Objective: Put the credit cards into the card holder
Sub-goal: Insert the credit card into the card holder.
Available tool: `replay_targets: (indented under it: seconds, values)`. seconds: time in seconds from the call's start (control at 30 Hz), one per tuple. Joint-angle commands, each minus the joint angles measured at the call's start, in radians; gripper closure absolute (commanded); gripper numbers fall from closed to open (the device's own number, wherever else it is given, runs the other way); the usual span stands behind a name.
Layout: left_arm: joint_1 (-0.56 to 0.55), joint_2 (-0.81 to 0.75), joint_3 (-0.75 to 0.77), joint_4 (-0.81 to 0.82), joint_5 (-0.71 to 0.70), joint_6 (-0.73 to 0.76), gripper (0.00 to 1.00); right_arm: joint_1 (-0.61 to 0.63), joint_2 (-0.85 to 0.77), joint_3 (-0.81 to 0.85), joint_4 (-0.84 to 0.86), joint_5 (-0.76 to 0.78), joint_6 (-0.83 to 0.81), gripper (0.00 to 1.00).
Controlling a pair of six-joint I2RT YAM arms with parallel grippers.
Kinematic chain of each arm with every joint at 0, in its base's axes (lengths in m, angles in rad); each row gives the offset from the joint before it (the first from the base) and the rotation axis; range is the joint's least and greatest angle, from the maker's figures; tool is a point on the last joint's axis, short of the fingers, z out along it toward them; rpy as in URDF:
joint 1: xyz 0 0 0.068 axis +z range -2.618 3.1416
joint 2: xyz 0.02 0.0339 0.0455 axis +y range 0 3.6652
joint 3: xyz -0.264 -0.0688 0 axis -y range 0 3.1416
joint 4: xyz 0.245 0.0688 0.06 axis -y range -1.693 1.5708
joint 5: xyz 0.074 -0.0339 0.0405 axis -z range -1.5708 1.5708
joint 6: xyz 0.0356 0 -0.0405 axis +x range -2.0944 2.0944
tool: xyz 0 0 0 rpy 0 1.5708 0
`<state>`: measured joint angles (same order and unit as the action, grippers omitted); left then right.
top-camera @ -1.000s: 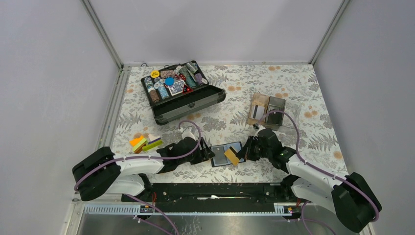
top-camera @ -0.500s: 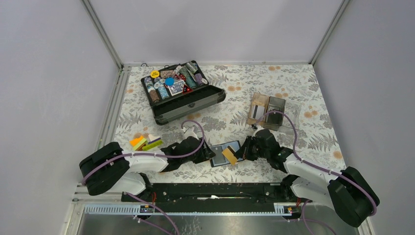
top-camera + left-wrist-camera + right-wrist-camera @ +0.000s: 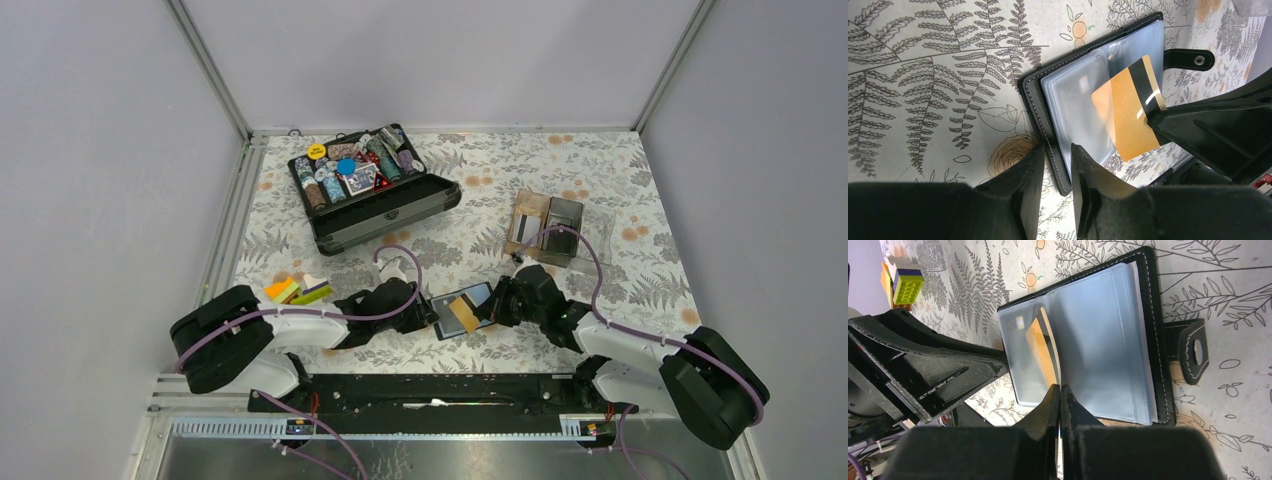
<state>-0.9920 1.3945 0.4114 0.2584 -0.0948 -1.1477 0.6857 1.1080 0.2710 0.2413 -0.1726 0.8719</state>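
Note:
The card holder [image 3: 480,298] lies open on the flowered table, its blue-grey clear pockets [image 3: 1098,340] facing up and its snap strap [image 3: 1188,59] out to the side. My left gripper [image 3: 1058,147] has its jaws narrowed round the holder's black stitched edge [image 3: 1035,107], one finger on each side. A tan credit card with a dark stripe [image 3: 1128,115] is pinched in my shut right gripper [image 3: 1060,386]. The card's leading corner sits under a clear pocket. In the right wrist view the card [image 3: 1042,347] shows nearly edge-on.
A large black chip case [image 3: 375,190] stands open at the back left. A clear tray [image 3: 548,225] with more cards sits at the right. Coloured toy bricks [image 3: 297,290] lie behind my left arm.
My left jaws have narrowed onto the holder's edge. The right gripper has carried the tan card slightly leftward over the holder. The holder has turned slightly.

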Motion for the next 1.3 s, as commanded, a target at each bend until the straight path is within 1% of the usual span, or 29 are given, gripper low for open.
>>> replay_targets:
  seconds: [0.0, 0.27, 0.7, 0.93, 1.07, 1.17, 1.27]
  values:
    - [-0.008, 0.036, 0.016, -0.051, -0.018, 0.025, 0.72, 0.017, 0.019, -0.031, 0.007, 0.079, 0.002, 1.0]
    - [-0.009, 0.049, 0.025, -0.058, -0.019, 0.027, 0.74, 0.02, 0.087, -0.031, 0.09, 0.093, -0.019, 1.0]
    - [-0.009, 0.052, 0.038, -0.079, -0.02, 0.034, 0.74, 0.031, 0.185, -0.014, 0.146, 0.142, -0.079, 1.0]
    - [-0.008, 0.047, 0.048, -0.082, -0.017, 0.036, 0.75, 0.087, 0.248, 0.008, 0.177, 0.15, -0.059, 1.0]
    - [-0.008, 0.042, 0.048, -0.086, -0.019, 0.035, 0.75, 0.122, 0.261, 0.016, 0.161, 0.153, -0.041, 1.0]
    - [-0.008, 0.036, 0.044, -0.091, -0.026, 0.03, 0.75, 0.126, 0.233, 0.018, 0.115, 0.167, -0.044, 0.88]
    - [-0.008, 0.033, 0.04, -0.096, -0.032, 0.029, 0.75, 0.127, 0.176, 0.051, 0.009, 0.224, -0.091, 0.72]
